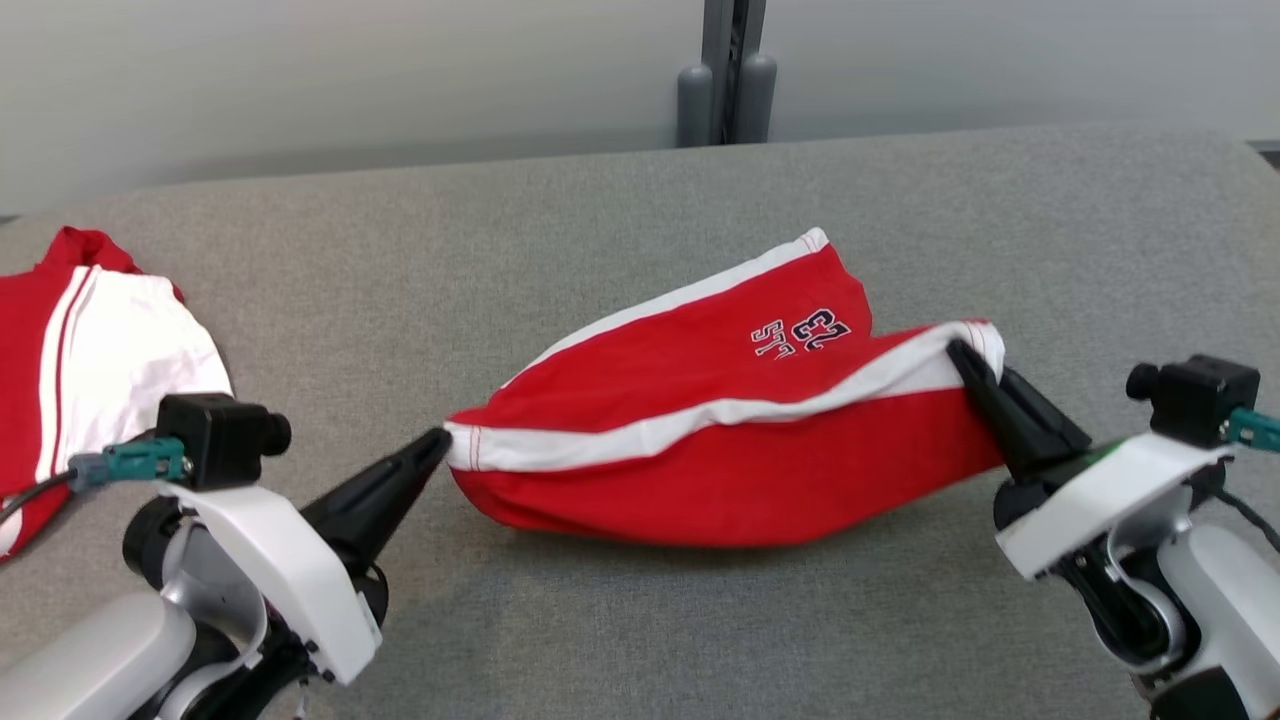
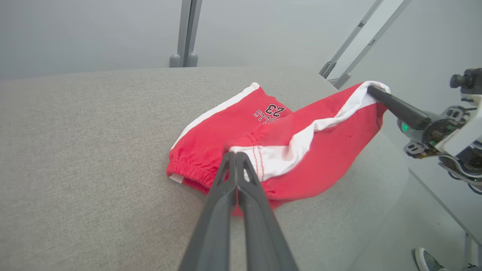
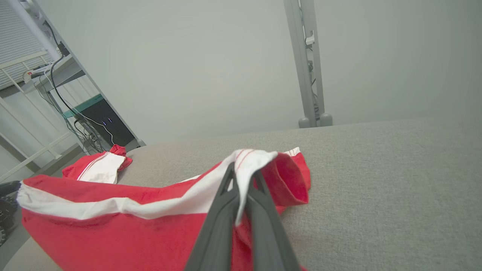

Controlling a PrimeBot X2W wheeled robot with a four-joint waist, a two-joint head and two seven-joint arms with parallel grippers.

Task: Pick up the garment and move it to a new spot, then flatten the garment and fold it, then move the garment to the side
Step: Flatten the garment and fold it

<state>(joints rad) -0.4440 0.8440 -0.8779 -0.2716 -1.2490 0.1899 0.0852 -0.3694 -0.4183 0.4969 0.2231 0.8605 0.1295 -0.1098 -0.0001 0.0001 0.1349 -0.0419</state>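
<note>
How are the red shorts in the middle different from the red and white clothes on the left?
The shorts are pinched at both ends by the left tool and right tool; the other garment lies untouched. The shorts show a printed 23; the other garment shows a big white panel. Both are red and white.

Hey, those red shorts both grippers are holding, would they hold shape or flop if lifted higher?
Likely floppy: the red shorts sag between the left gripper and right gripper. Probably light: fingertip pinches alone hold that edge up.
</note>
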